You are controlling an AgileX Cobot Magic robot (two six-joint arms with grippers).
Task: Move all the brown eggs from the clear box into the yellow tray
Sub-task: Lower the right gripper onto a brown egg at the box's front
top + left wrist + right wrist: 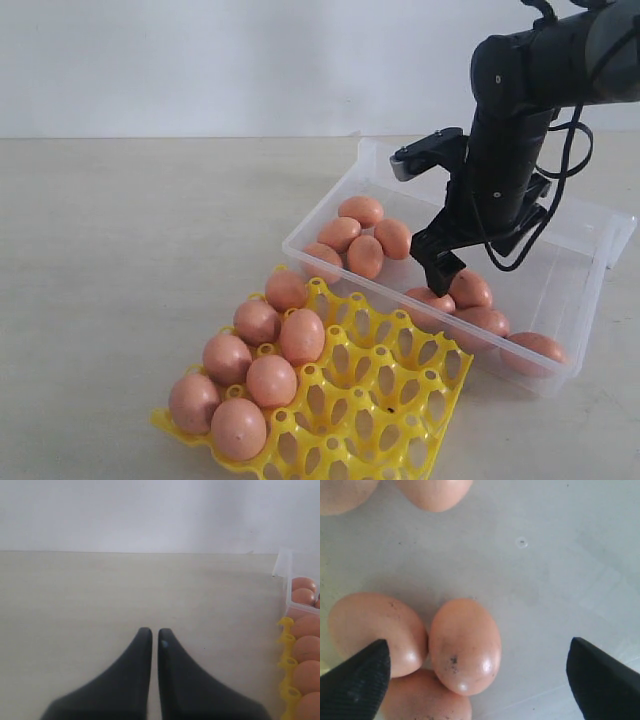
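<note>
Brown egg [462, 640] in the clear box [575, 250] sits under the released right end effector [477, 647]; next: lower, clench gently.

Seven brown eggs [271, 381] seated in yellow tray [372, 352] cups, others lying loose in open clear box [565, 285]

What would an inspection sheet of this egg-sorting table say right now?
Surface: pale table, looks clean.
Job's things: yellow tray holds seven brown eggs along one side; clear box holds about nine more.
Clutter: nothing seen.
Claws: left claw shut, over bare table near the tray; right claw open, over eggs inside the clear box, holding nothing.
Cables: black cable loops along the right arm, off the eggs.
Surroundings: plain white wall.
</note>
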